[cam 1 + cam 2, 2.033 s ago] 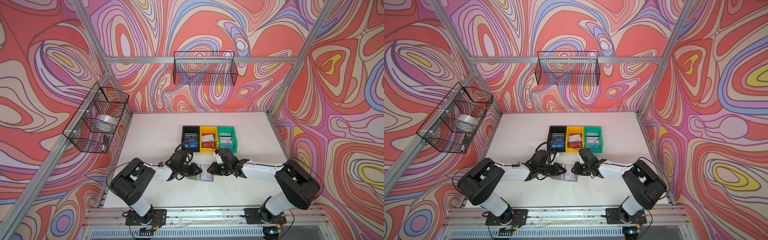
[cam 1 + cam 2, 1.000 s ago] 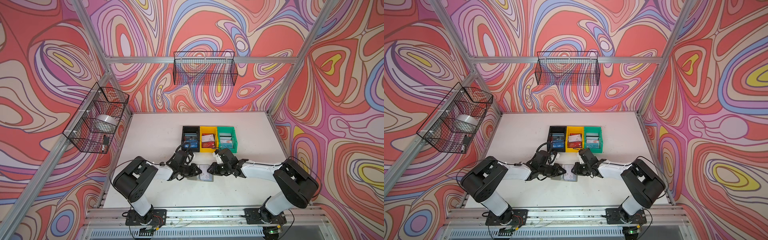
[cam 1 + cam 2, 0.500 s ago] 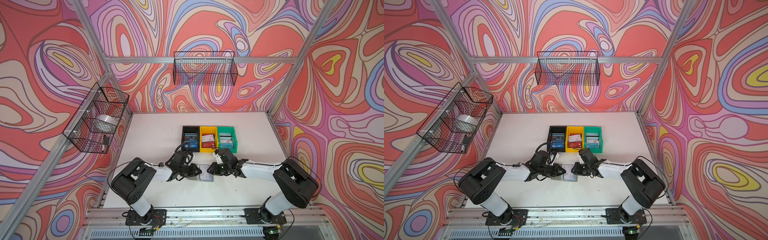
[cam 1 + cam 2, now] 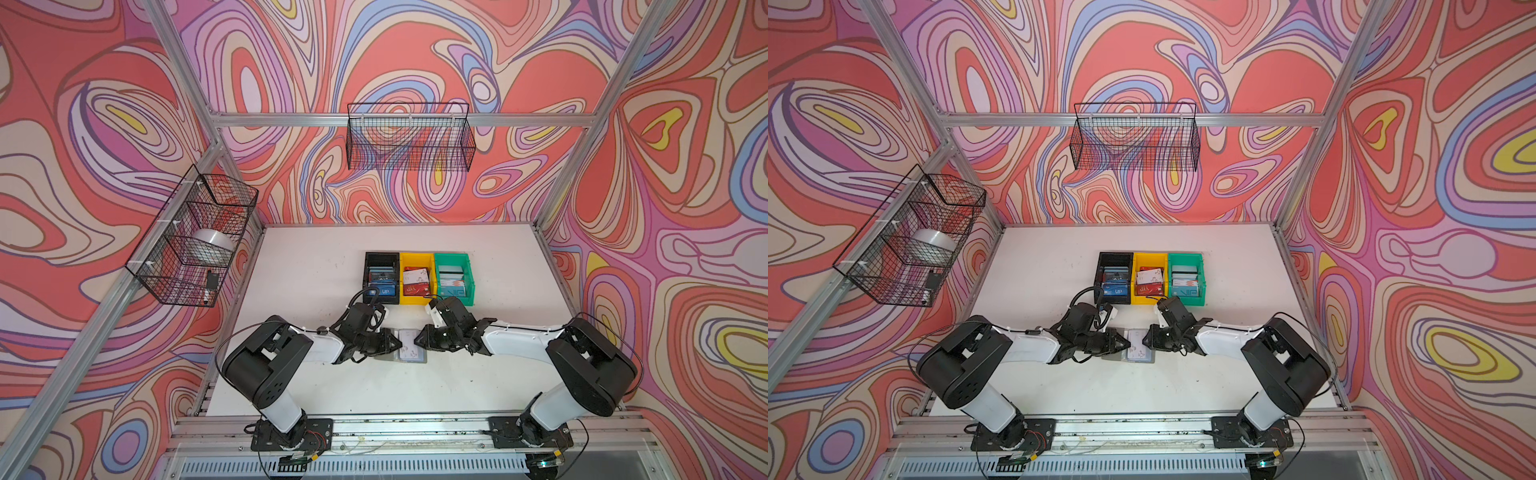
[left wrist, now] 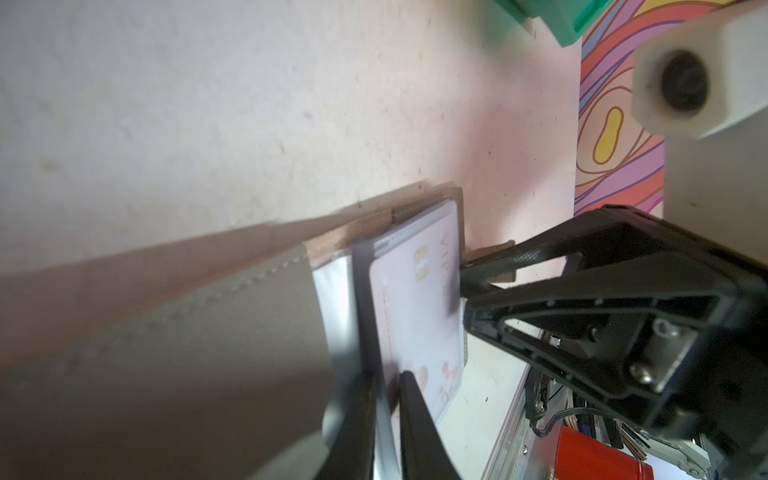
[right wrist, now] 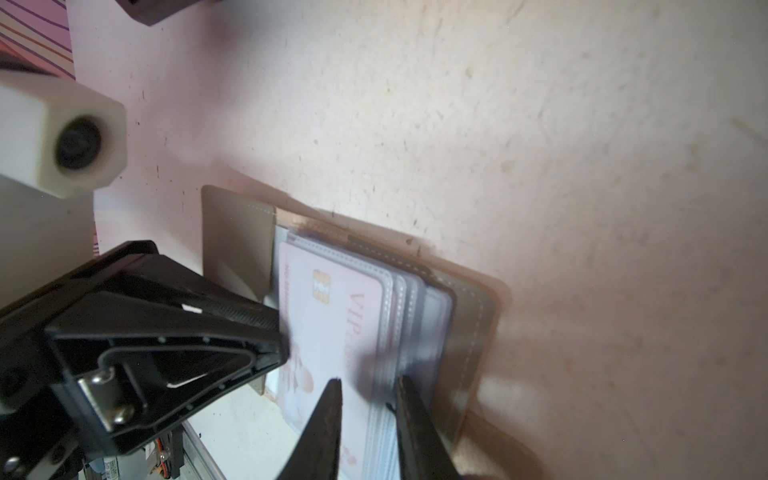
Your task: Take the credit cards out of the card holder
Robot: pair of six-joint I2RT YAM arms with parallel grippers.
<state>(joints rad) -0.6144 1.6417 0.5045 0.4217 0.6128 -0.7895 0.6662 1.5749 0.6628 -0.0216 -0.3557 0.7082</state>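
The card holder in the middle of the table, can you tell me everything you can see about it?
The card holder is a small grey wallet with pale stitching, lying open like a book on the white table. Inside are clear plastic sleeves; the top one holds a white card with a gold chip and red VIP lettering. The left hand pinches near its fold, and the right hand grips its sleeve edges.

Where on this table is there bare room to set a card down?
Bare table lies left of the black bin, right of the green bin, and in the front strip between the card holder and the rail. Crowded: the middle, where the left gripper and right gripper meet at the holder.
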